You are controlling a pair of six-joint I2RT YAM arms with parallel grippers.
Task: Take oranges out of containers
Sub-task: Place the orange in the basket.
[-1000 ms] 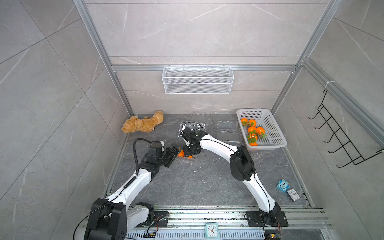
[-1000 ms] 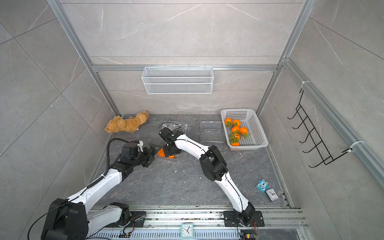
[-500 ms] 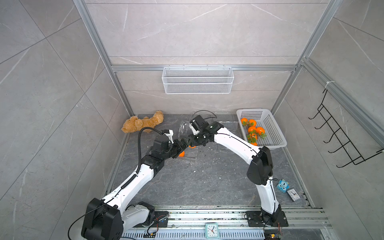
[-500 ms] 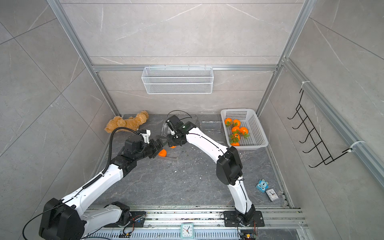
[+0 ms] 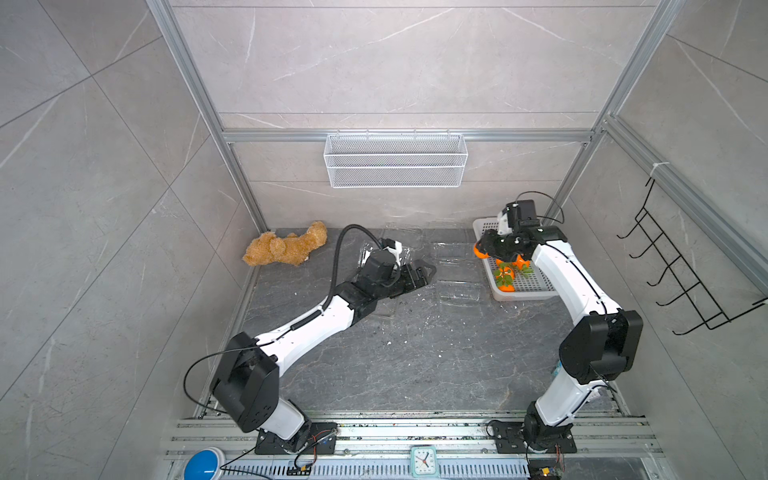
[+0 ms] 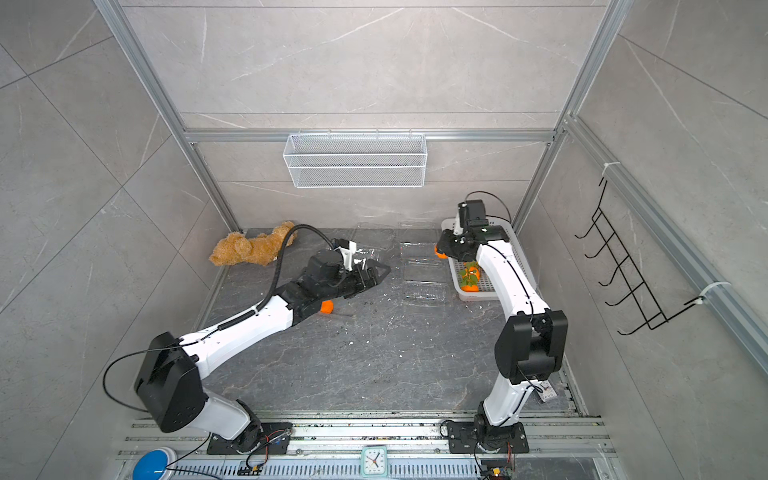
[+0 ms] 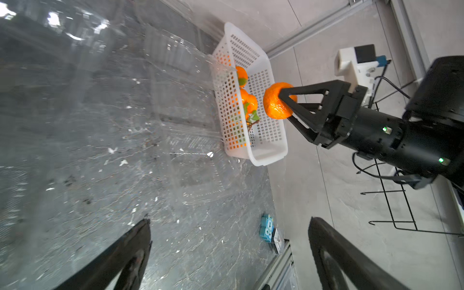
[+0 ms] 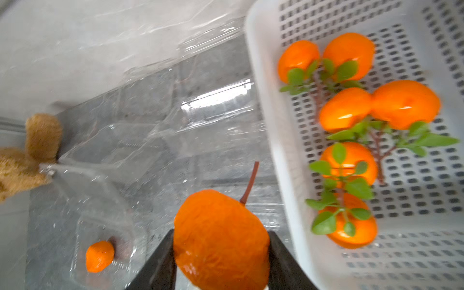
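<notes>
My right gripper [image 8: 221,236] is shut on an orange [image 8: 221,241] with a bare stem, held in the air at the left rim of the white basket [image 5: 523,296]; this orange [image 7: 276,104] also shows in the left wrist view. Several leafy oranges [image 8: 349,55] lie in the basket. One more orange [image 6: 327,306] sits in a clear container [image 8: 108,233] beside my left forearm. Empty clear containers [image 5: 457,291] lie between the arms. My left gripper [image 5: 428,272] hangs open over the table with nothing in it [image 7: 229,221].
A tan teddy bear [image 5: 286,247] lies at the back left corner. A white wire basket [image 5: 395,160] hangs on the back wall and a black hook rack [image 5: 681,282] on the right wall. A small blue toy [image 7: 266,227] sits near the front right rail.
My right arm has swung from the table's middle to the basket's left rim, carrying the orange. The left arm has reached further right, its gripper still open.
</notes>
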